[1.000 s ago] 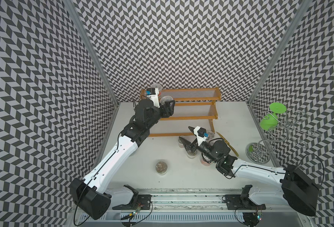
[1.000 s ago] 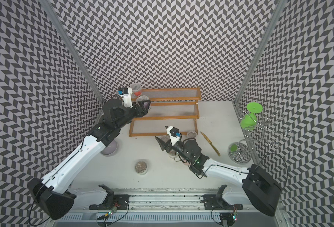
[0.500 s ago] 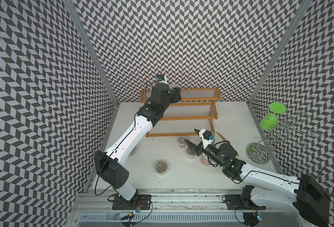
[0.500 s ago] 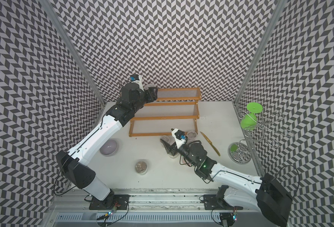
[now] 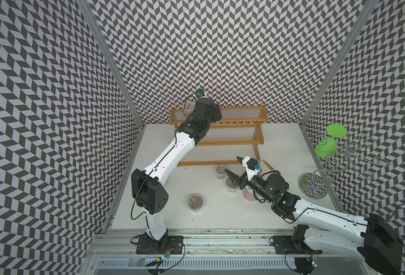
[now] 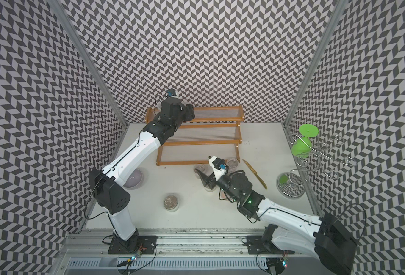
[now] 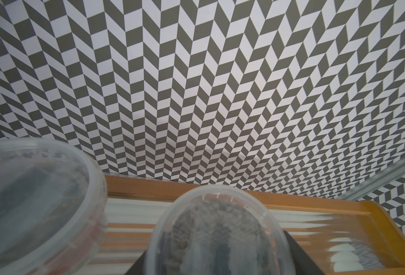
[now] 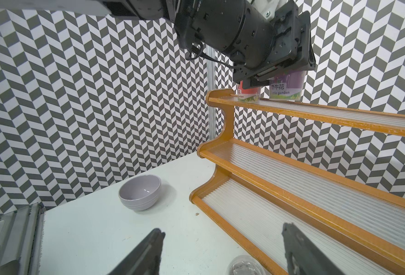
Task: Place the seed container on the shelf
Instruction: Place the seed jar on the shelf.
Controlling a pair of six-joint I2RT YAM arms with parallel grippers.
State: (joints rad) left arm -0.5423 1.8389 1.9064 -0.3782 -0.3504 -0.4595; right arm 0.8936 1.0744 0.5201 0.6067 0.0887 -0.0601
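Note:
The shelf [image 5: 235, 142] [image 6: 211, 142] stands against the back wall. In the right wrist view my left gripper [image 8: 286, 71] is shut on a purple-labelled seed container [image 8: 286, 87], whose base sits level with the shelf's [image 8: 316, 197] top tier, beside a red-labelled container [image 8: 248, 94]. The left wrist view has the held container's clear lid [image 7: 217, 233] between dark fingers [image 7: 296, 257], with the other container [image 7: 37, 204] beside it. In both top views the left wrist hides the held one. My right gripper [image 5: 233, 166] [image 8: 221, 228] hangs open above the table before the bottom tier.
Several lidded containers [image 5: 220, 172] [image 5: 231, 185] [image 5: 196, 202] stand on the table by the right gripper. A grey bowl [image 6: 134, 181] [image 8: 139, 191] sits left of the shelf. A wire stand [image 5: 339, 166] carrying a green cup [image 5: 325, 145] is at the right, and a gold utensil [image 6: 255, 173] lies near it.
The left arm has stretched back, carrying the container from over the middle tier to the top tier's left end. The right arm has shifted slightly, its jaws still open.

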